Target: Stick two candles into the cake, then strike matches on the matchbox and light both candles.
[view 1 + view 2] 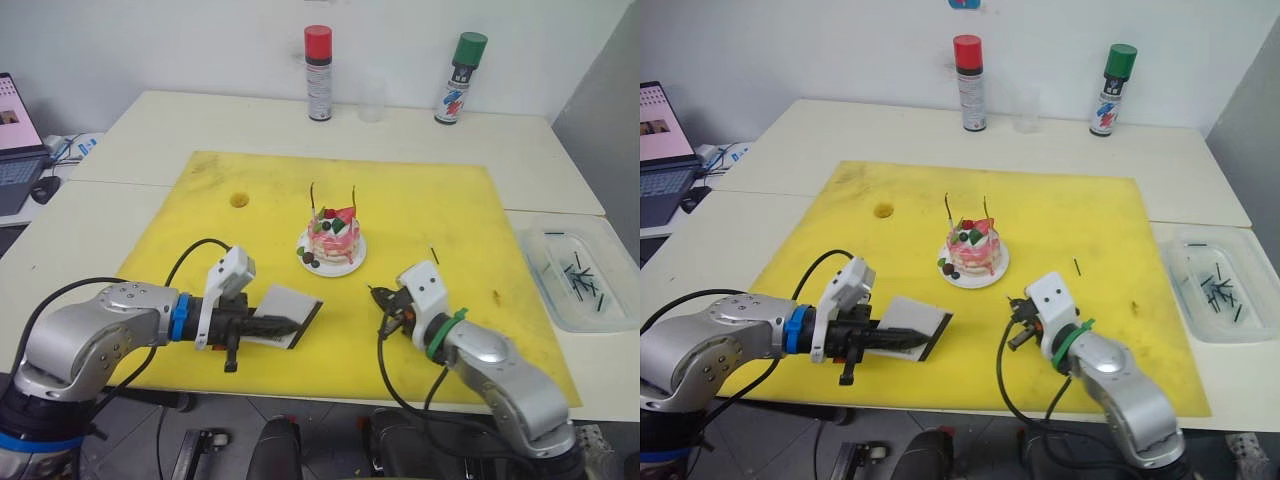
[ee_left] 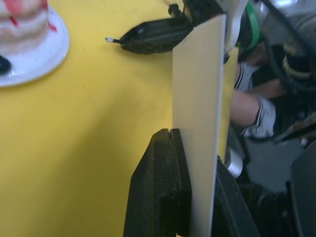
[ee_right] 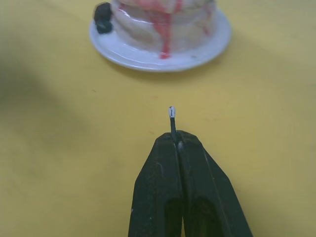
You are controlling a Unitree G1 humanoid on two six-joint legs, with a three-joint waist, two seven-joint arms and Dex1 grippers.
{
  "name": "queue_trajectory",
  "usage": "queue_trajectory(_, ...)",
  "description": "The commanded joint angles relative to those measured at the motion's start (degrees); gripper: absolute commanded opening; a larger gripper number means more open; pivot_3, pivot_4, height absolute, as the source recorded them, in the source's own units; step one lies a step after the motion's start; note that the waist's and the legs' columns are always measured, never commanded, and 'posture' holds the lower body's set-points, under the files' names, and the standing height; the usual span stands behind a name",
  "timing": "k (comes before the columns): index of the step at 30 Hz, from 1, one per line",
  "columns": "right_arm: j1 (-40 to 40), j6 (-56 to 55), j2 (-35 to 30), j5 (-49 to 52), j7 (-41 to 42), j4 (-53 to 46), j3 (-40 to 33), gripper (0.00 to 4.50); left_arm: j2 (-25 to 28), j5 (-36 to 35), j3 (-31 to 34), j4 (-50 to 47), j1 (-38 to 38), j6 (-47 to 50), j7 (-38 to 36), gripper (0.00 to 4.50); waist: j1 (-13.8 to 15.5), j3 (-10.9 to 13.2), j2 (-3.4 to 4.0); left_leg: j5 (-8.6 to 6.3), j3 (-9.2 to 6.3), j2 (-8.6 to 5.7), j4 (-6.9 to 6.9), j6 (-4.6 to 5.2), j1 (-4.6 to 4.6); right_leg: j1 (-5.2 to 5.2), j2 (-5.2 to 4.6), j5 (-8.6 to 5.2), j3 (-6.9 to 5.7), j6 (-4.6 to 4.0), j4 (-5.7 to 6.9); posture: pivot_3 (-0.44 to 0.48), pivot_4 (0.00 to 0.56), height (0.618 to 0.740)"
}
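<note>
The pink-and-white cake (image 1: 332, 240) sits on its small white plate (image 1: 348, 266) in the middle of the yellow mat (image 1: 430, 200). Two thin candles (image 1: 313, 196) (image 1: 353, 197) stand upright in its top. My left gripper (image 1: 288, 325) is shut on the flat white matchbox (image 1: 292, 308), holding it near the mat's front edge, left of the cake. My right gripper (image 3: 178, 140) is shut on a dark match (image 3: 172, 121), whose pale tip points toward the cake. That match is held low over the mat, a short way right of the matchbox and apart from it.
A clear tray (image 1: 548, 240) with several dark matches stands off the mat at the right. One loose match (image 1: 434, 255) lies on the mat right of the cake. A red-capped can (image 1: 318, 60), a clear cup (image 1: 371, 100) and a green-capped can (image 1: 460, 65) line the far edge. A laptop (image 1: 15, 140) stands far left.
</note>
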Motion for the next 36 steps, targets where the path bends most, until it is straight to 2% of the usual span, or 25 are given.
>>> queue_trajectory(1, 1.7, -9.1, -3.0, -0.7, 3.9, 3.1, -1.1, 0.03, -1.4, -3.1, 2.3, 0.7, -1.2, 2.8, 2.8, 0.00, -0.1, 0.0, -0.02, 0.00, -0.01, 0.00, -0.01, 0.00, 0.00, 0.00, 0.01, 0.00, -0.01, 0.00, 0.01, 0.000, 0.150, 0.689)
queue_trajectory(5, 3.0, -16.8, -3.7, -1.8, 5.4, 8.8, -0.6, 0.03, -2.4, -3.7, 2.1, 1.1, -2.0, 4.0, 4.2, 0.00, -0.4, 0.0, -0.02, 0.00, -0.02, 0.02, -0.05, 0.00, 0.01, -0.02, 0.05, -0.01, 0.00, -0.02, 0.03, 0.000, 0.150, 0.689)
queue_trajectory(9, 3.2, -19.6, -2.3, -1.8, 5.1, 11.4, -0.9, 0.03, -2.6, -3.6, 1.9, 1.2, -2.4, 4.4, 4.4, 0.00, -0.4, 0.0, -0.02, 0.00, -0.02, 0.02, -0.01, 0.00, 0.02, 0.03, 0.05, 0.01, 0.01, 0.02, 0.03, 0.000, 0.150, 0.689)
queue_trajectory(12, 3.1, -21.0, -1.7, -2.1, 5.2, 12.2, -1.0, 0.67, -2.7, -3.3, 1.8, 1.1, -2.4, 4.5, 4.3, 0.00, -0.4, 0.0, -0.02, 0.00, -0.02, 0.02, 0.06, 0.00, 0.05, 0.05, 0.05, 0.05, 0.04, 0.07, 0.06, 0.000, 0.150, 0.689)
queue_trajectory(15, 3.1, -23.5, -1.7, -2.7, 5.8, 12.7, -0.7, 1.65, -2.7, -3.2, 1.6, 1.1, -2.5, 4.6, 4.2, 0.00, -0.4, 0.0, -0.02, 0.01, -0.02, 0.01, 0.08, 0.00, 0.08, 0.07, 0.05, 0.07, 0.05, 0.10, 0.07, 0.000, 0.150, 0.689)
queue_trajectory(36, 2.6, -21.3, 1.3, -3.1, 5.5, 13.1, 0.7, 1.65, -3.1, -2.6, 0.8, 1.3, -3.1, 4.3, 4.2, 0.00, -0.4, 0.0, -0.02, 0.01, -0.03, 0.02, 0.03, 0.00, 0.08, 0.06, 0.06, 0.04, 0.04, 0.05, 0.09, 0.000, 0.150, 0.689)
